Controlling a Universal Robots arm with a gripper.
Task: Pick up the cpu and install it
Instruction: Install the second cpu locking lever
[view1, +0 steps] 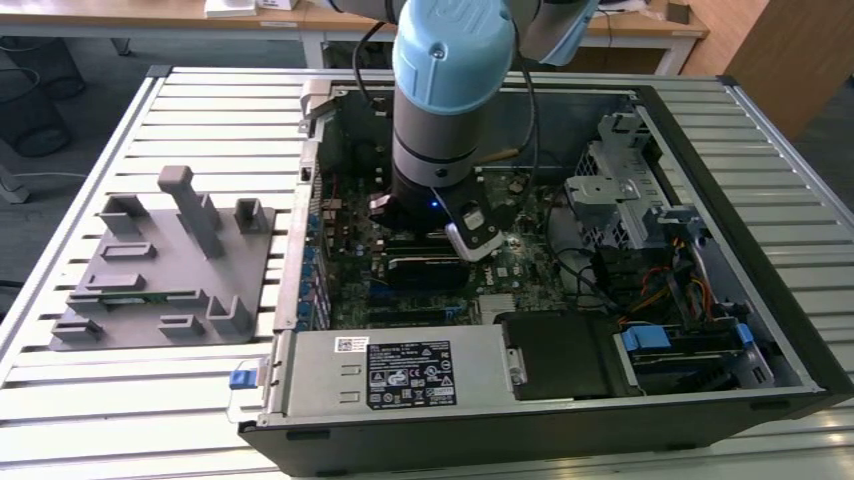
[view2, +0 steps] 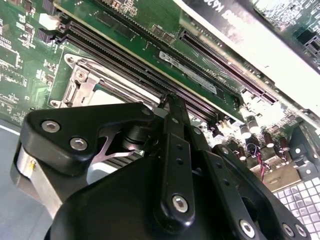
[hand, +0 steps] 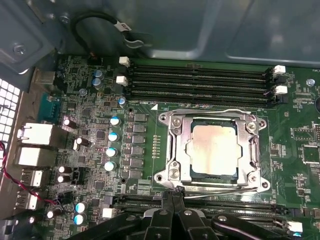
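1. We see the cpu (hand: 214, 150) lying flat in the socket frame (hand: 172, 150) on the motherboard (hand: 90, 110).
2. Our gripper (hand: 172, 194) hangs just beside the frame's edge, fingertips together, holding nothing.

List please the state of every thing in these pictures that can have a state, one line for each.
cpu: lying flat in its socket, metal top up, framed by the retention bracket.
end effector: empty, low over the motherboard beside the socket, apart from the cpu.
retention bracket: down around the cpu.
memory slots: all without modules in the first wrist view.
computer case: lying on its side, side panel off, interior exposed.
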